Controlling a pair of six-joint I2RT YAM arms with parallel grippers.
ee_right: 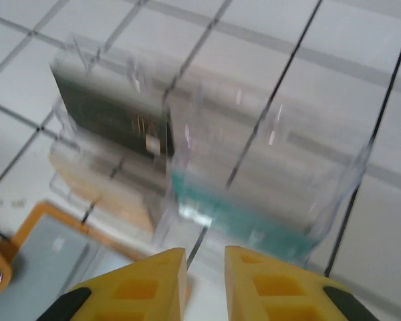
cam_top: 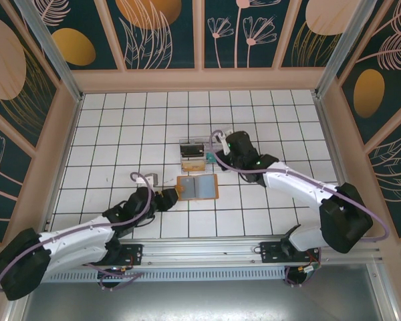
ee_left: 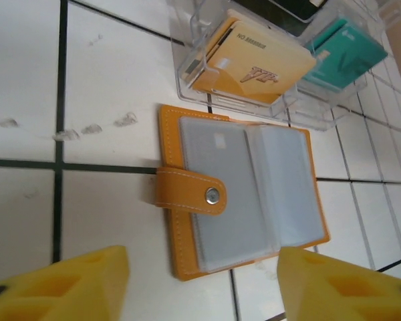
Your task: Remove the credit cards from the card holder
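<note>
The card holder (cam_top: 198, 186) lay open and flat on the tiled table (cam_top: 120, 127), just beside the clear tray (cam_top: 192, 155) (cards stood inside). The left gripper (ee_left: 204, 287) hovered beside the holder, fingers spread wide and empty. The right gripper (ee_right: 206, 284) hung over the tray, fingers nearly together, pinching nothing.

The orange card holder (ee_left: 244, 194) lies open and flat just beside the clear tray (ee_left: 187, 67). Its grey-blue pockets face up.
</note>
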